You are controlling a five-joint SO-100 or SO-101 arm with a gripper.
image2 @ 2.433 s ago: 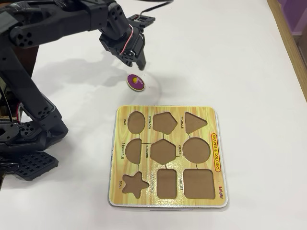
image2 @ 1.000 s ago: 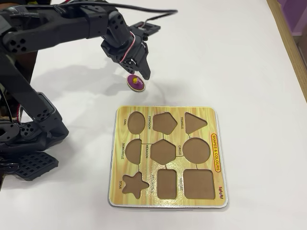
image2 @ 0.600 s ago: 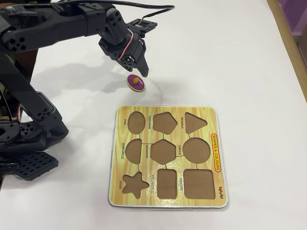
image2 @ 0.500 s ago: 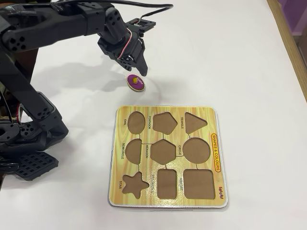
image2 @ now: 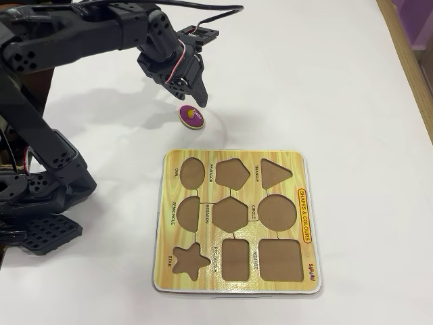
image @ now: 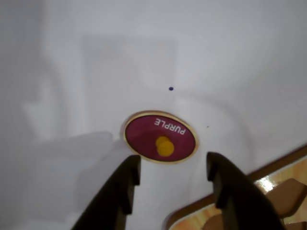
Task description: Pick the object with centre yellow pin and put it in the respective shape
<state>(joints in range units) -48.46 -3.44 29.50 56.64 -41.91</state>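
In the overhead view the black two-finger gripper (image2: 197,101) hangs left of centre over the white table (image2: 325,81), just above the small purple oval puzzle piece with a yellow centre knob (image2: 191,116), which lies flat on the table. The wrist view shows the two dark fingers (image: 125,184) spread apart, one to each side of the piece (image: 160,137), not touching it. Nearer and slightly right lies the yellow wood-grain shape board (image2: 308,203); its brown oval cutout labelled OVAL (image2: 192,172) sits empty at the board's far left corner.

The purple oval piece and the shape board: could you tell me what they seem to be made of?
The purple oval piece looks like painted wood or fibreboard, glossy, with a pale rim and a yellow, possibly plastic, knob. The shape board shows printed yellow wood grain, glossy, over brown cutouts; probably laminated fibreboard.
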